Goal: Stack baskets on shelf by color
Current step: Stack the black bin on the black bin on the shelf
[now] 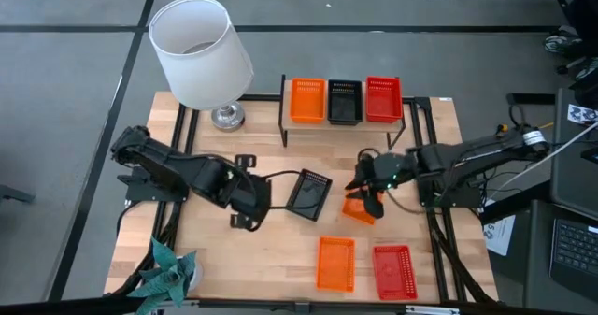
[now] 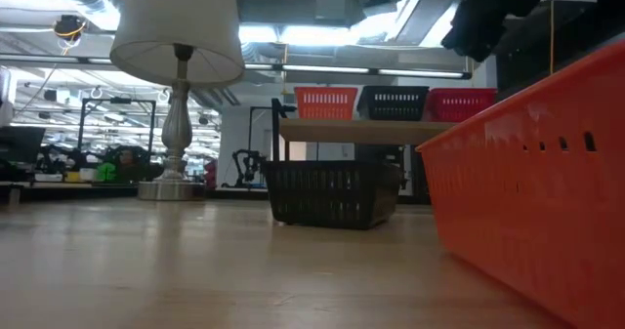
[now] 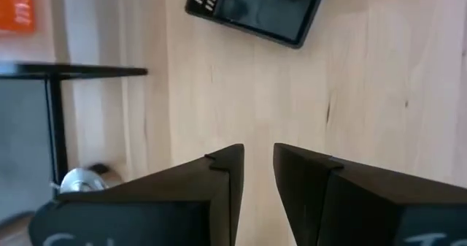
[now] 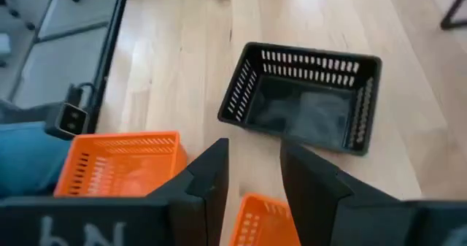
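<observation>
The jaws of the left gripper (image 3: 258, 174) stand a little apart with only a narrow gap between them, and nothing is inside this gap. They are over the bare wood near the middle of the worktop (image 1: 280, 250). The loose black basket (image 1: 308, 193) lies just beyond their tips, not touching them, and it sits slightly turned against the worktop edges.

The jaws of the right gripper (image 4: 253, 174) are partly open and empty, above a small orange basket (image 1: 359, 208), which lies on the worktop. This gripper is right of the worktop's middle, and the black basket lies just beside it, on the side toward the left arm.

The shelf (image 1: 344, 124) stands at the far edge of the worktop, toward the right. Three baskets are on it in one row: an orange basket (image 1: 307, 100), a black one (image 1: 345, 101) and a red one (image 1: 383, 99).

Near the front edge, toward the right corner, an orange basket (image 1: 336, 263) and a red basket (image 1: 395, 270) lie flat next to each other. A lamp (image 1: 202, 55) with a white shade stands near the far left corner.
</observation>
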Tool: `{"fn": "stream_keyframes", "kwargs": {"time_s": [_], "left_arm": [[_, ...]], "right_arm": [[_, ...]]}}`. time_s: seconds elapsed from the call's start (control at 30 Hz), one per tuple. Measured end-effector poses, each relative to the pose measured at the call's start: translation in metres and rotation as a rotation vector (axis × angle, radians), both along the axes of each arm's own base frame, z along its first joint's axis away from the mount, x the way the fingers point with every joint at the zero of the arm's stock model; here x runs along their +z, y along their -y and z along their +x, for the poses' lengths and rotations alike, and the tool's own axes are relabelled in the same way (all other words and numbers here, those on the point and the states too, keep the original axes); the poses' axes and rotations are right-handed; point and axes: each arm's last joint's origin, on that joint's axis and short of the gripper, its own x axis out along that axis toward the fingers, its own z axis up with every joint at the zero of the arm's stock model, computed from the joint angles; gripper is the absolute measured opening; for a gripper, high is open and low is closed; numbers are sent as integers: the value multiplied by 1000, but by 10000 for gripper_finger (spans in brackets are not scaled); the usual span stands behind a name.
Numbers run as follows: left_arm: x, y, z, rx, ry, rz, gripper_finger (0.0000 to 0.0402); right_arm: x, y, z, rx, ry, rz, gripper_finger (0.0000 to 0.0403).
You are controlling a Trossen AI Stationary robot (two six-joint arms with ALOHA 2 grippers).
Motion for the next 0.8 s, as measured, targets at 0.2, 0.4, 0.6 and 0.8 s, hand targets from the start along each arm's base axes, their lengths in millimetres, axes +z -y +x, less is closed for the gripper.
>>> {"fn": "stream_keyframes", "kwargs": {"time_s": [0.2, 0.4, 0.6, 0.8], "left_arm": [[5, 0, -17, 53, -19, 73, 69], [20, -8, -42, 151, 20, 80, 69], [36, -13, -63, 147, 104, 80, 69], [49, -16, -80, 148, 198, 103, 69]], "right_arm": [[-14, -23, 14, 28, 12, -101, 123], [-24, -31, 23, -25, -12, -121, 123], [-10, -40, 48, 21, -61, -189, 123], [-9, -47, 79, 24, -108, -342, 122]]}}
